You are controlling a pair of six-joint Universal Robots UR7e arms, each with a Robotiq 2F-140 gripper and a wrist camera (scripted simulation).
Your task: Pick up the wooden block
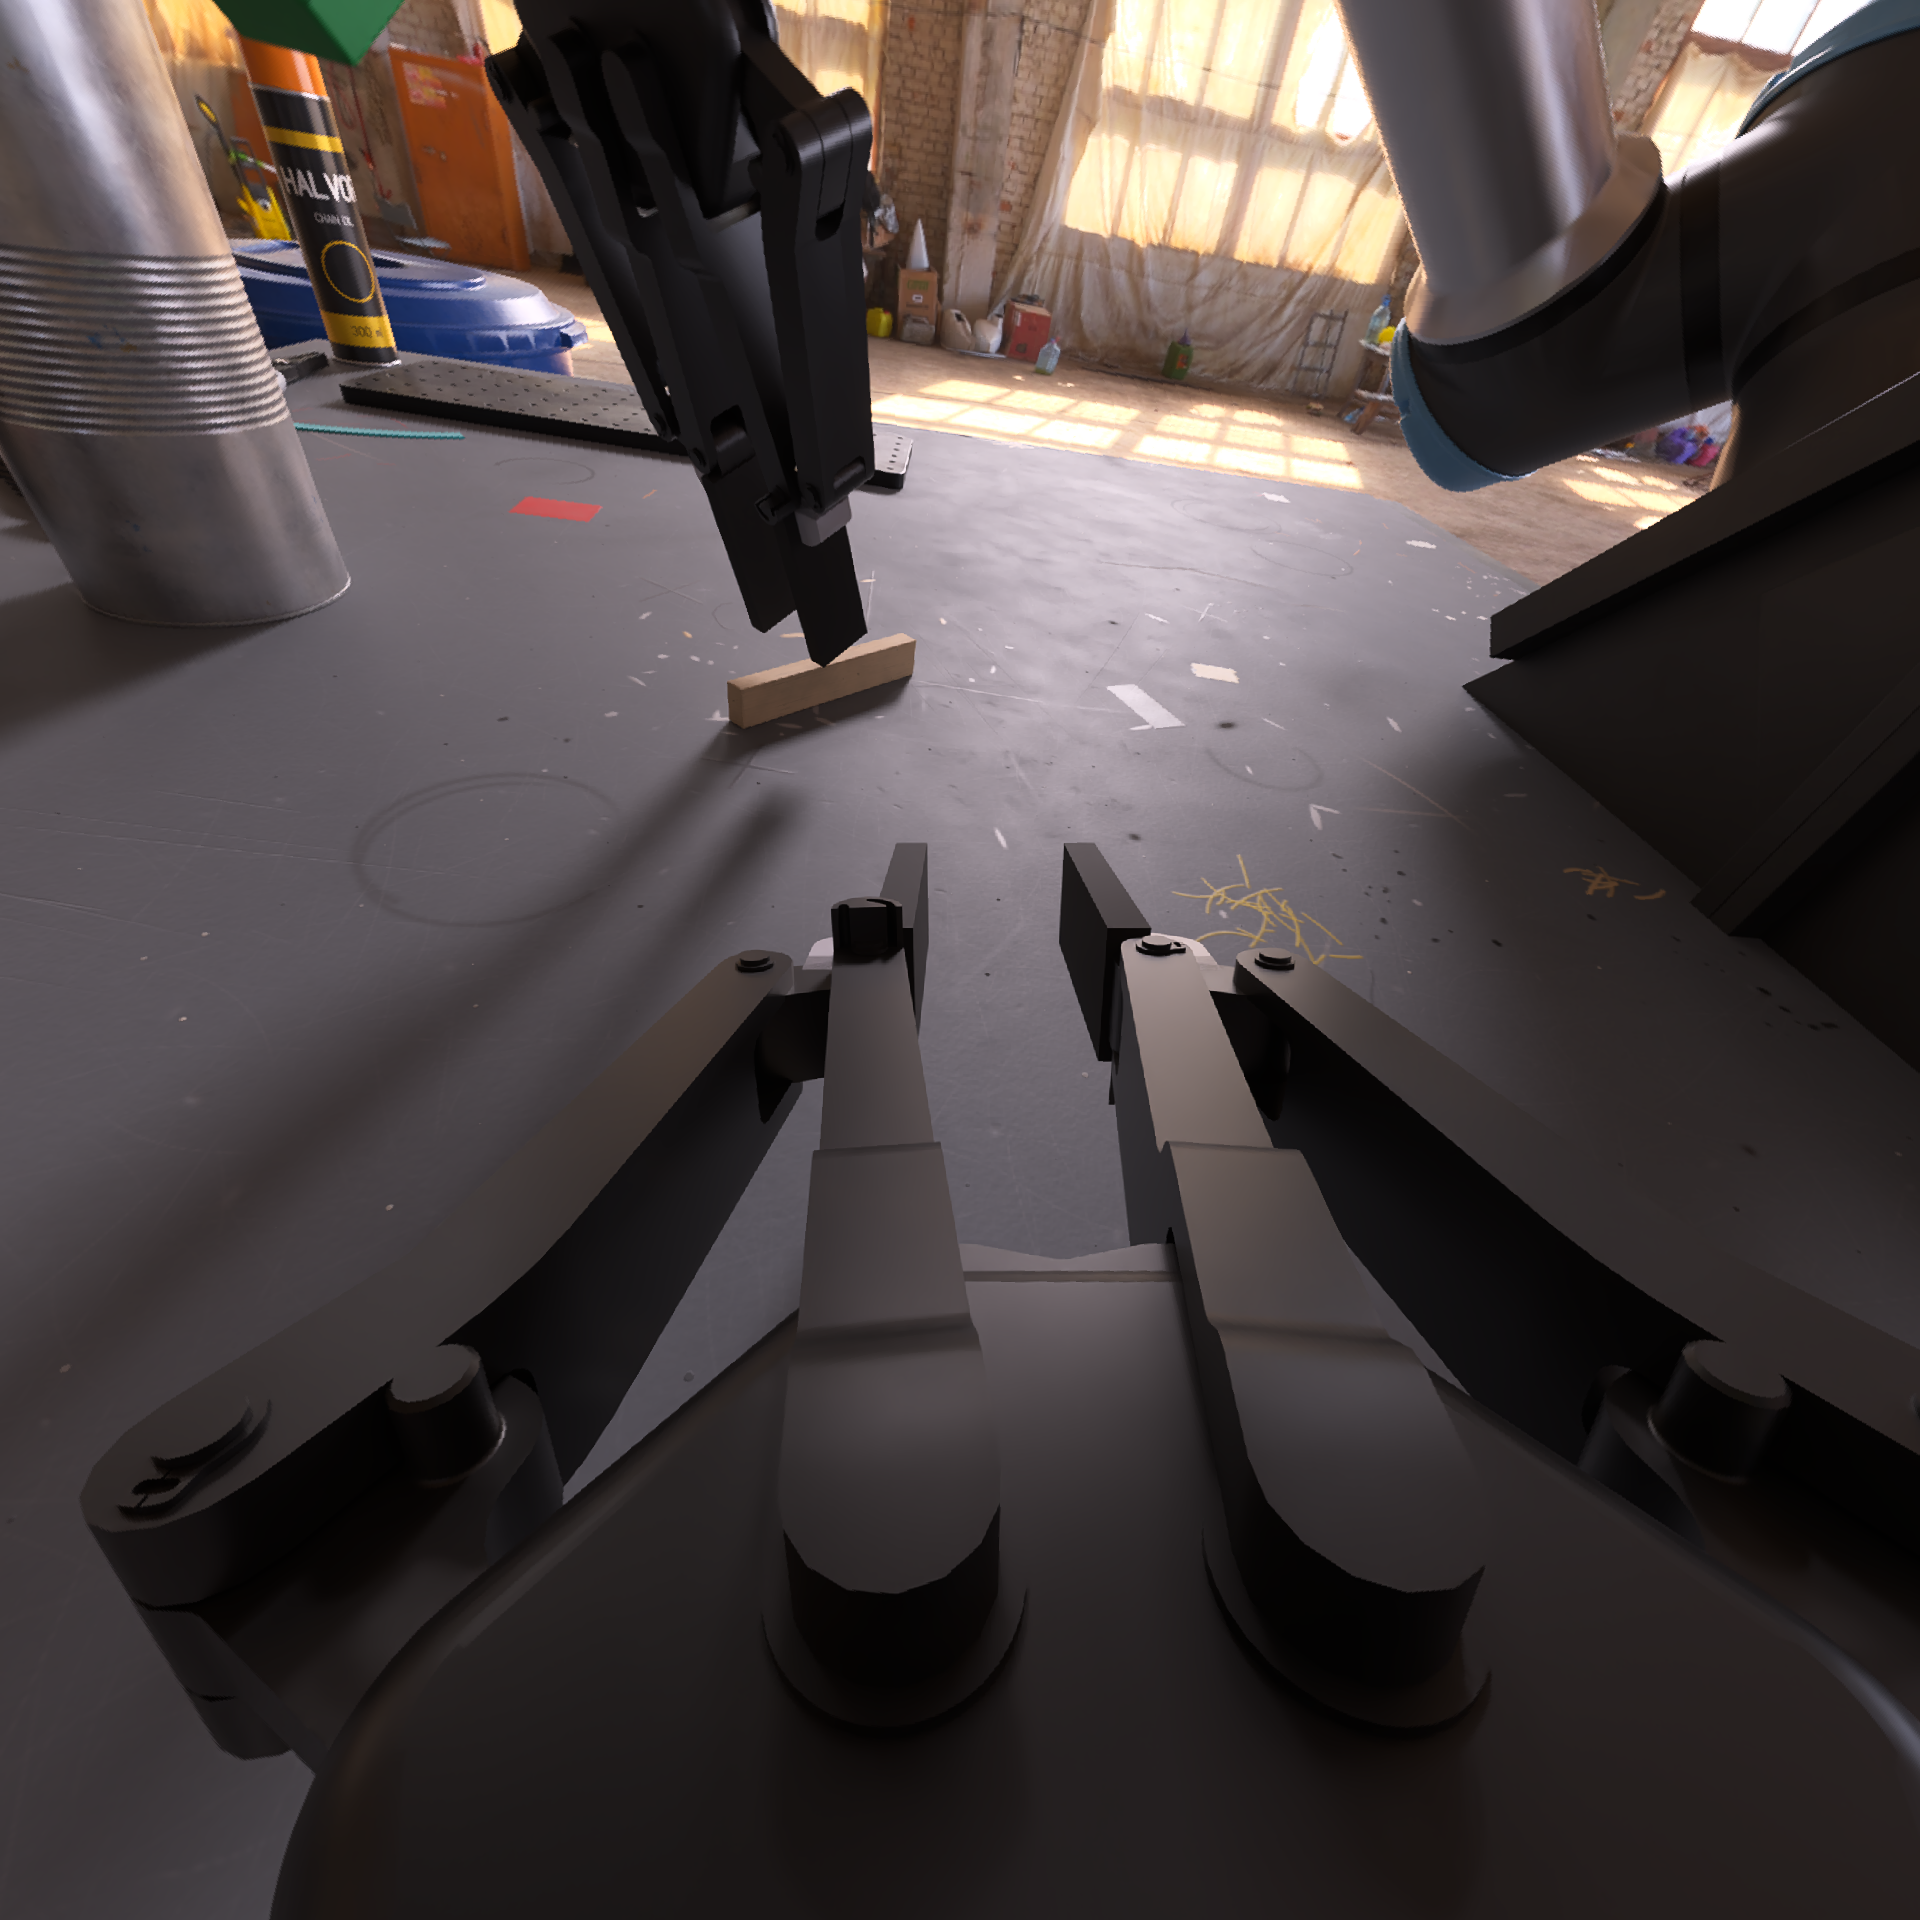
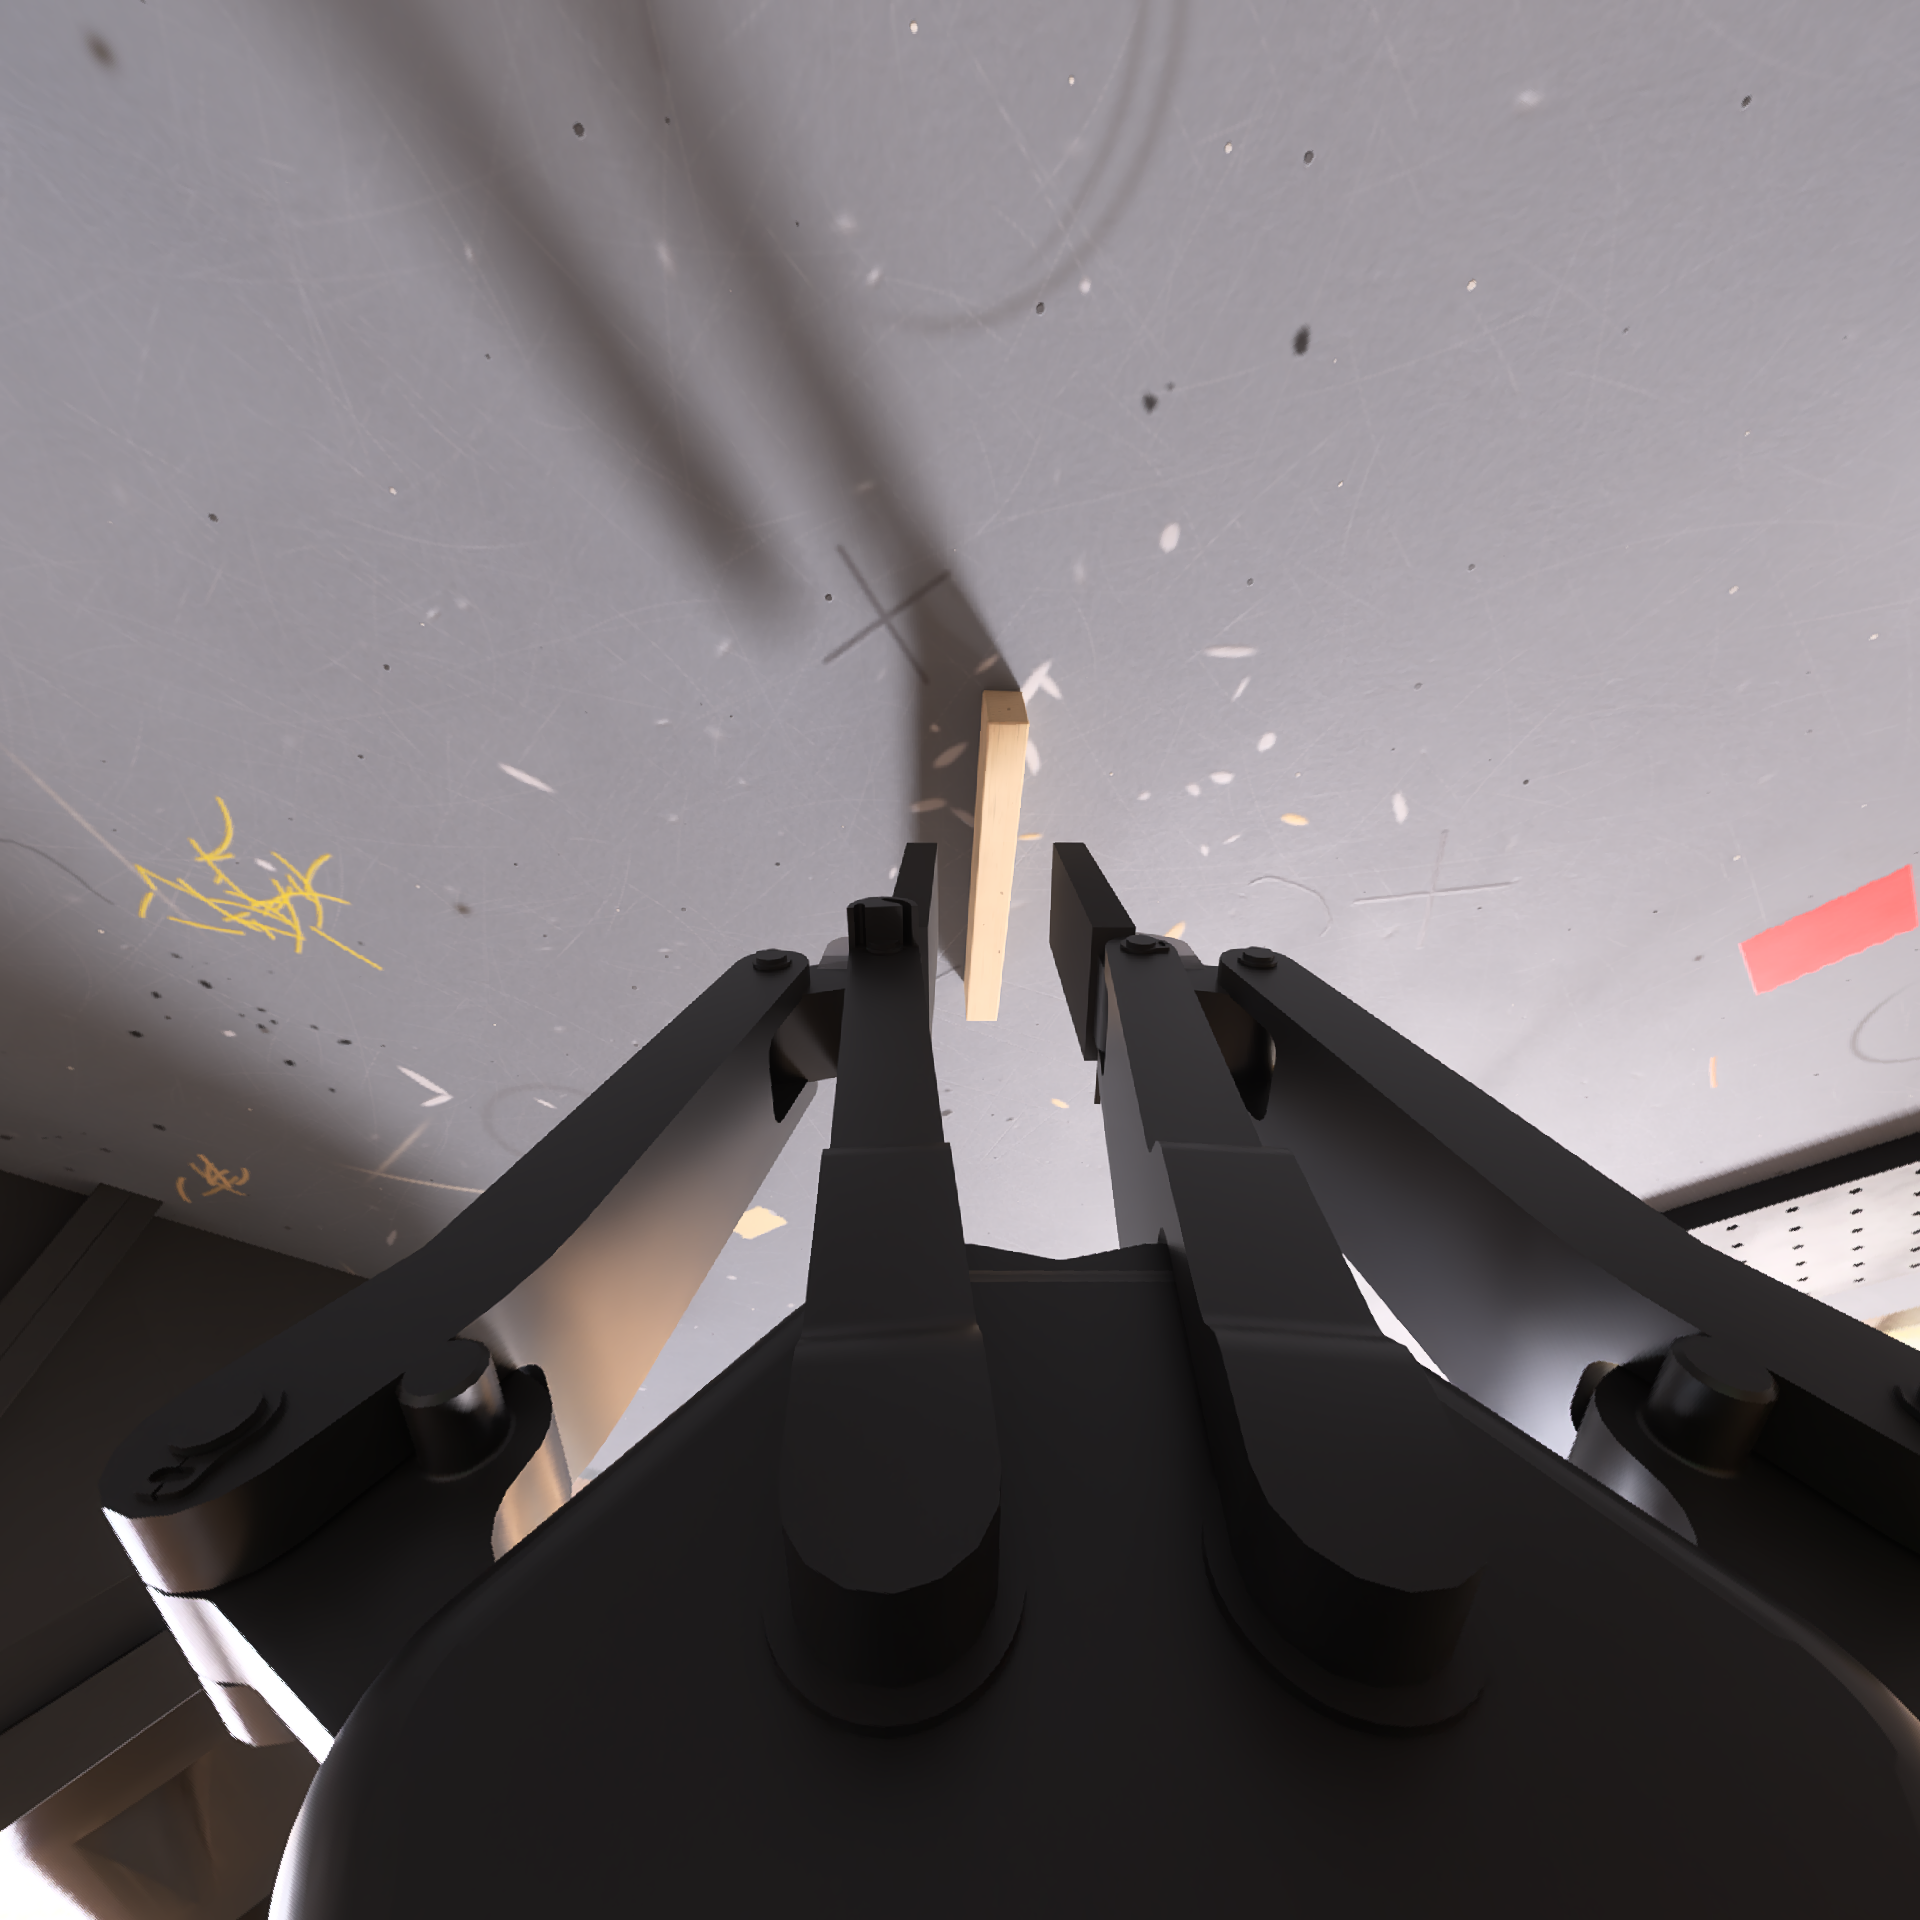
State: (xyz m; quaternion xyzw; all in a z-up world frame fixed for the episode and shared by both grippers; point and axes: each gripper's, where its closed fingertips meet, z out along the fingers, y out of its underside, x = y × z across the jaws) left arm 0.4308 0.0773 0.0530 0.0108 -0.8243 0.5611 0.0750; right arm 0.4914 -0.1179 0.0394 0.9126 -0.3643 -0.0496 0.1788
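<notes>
Closest to us in the left wrist view, our left gripper (image 1: 992,914) is hanging over the grey table (image 1: 416,935) with its jaws parted and nothing between them; farther off, the right gripper (image 1: 821,623) is reaching steeply down onto the wooden block (image 1: 821,681), which is lying flat on the table near the middle, and its fingertips are sitting at the block's mid-length; a metal cylinder (image 1: 156,364) is standing well apart at the left, and a red patch (image 1: 556,507) is lying beyond. Passing to the right wrist view, our right gripper (image 2: 992,914) is straddling the wooden block (image 2: 997,862), one finger on each long side; gaps are showing on both sides, narrower on the left, so the jaws are apart and not yet gripping. We are judging the step in hand to be the closing; to do it well we are wanting the block centred between the pads, the fingertips low enough to catch its sides without scraping the table (image 2: 416,416), and a squeeze square across the narrow width before any lift; an uneven closure risks pushing the block sideways or twisting it.
</notes>
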